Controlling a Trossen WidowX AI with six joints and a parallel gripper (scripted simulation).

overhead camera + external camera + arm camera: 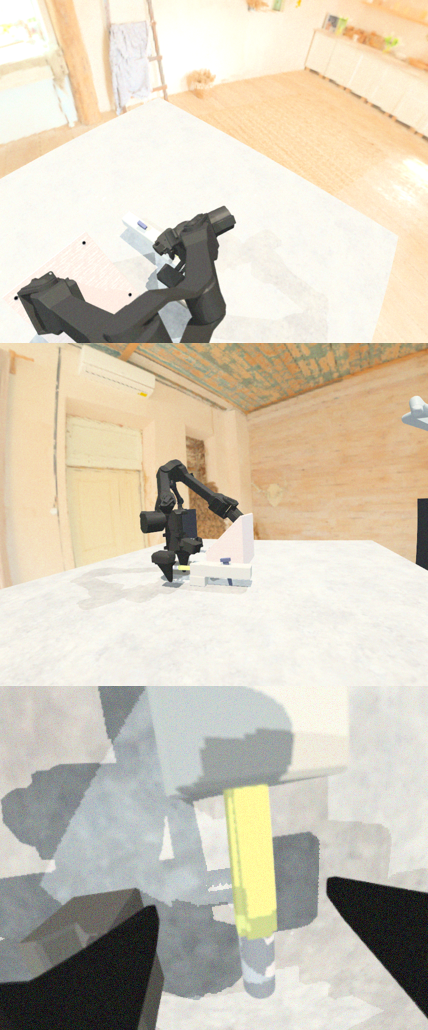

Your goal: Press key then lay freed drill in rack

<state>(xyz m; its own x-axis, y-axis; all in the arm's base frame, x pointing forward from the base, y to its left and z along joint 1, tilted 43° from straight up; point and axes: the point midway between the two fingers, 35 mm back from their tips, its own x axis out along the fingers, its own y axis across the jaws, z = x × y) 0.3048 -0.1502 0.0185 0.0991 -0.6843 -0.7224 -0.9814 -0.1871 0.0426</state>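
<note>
The drill (pixel 176 256) (pixel 183 567) (pixel 253 856) has a yellow body and a grey end. It sticks out level from the end of a white block (pixel 129 217) (pixel 221 570) (pixel 320 716), above the table. A blue key (pixel 142 224) (pixel 225 560) stands up from the block's top, nearer its other end. My gripper (pixel 177 265) (pixel 177 575) (pixel 243 899) is open and points down, with one finger on each side of the drill and gaps on both sides in the wrist view. The part of the drill inside the block is hidden.
A pale pink sloped block (pixel 85 264) (pixel 230 547) with dark dots stands beside the white block; I cannot tell whether it is the rack. My arm covers part of it in the top view. A pale grey object (pixel 415 410) shows high at the right edge of the exterior view.
</note>
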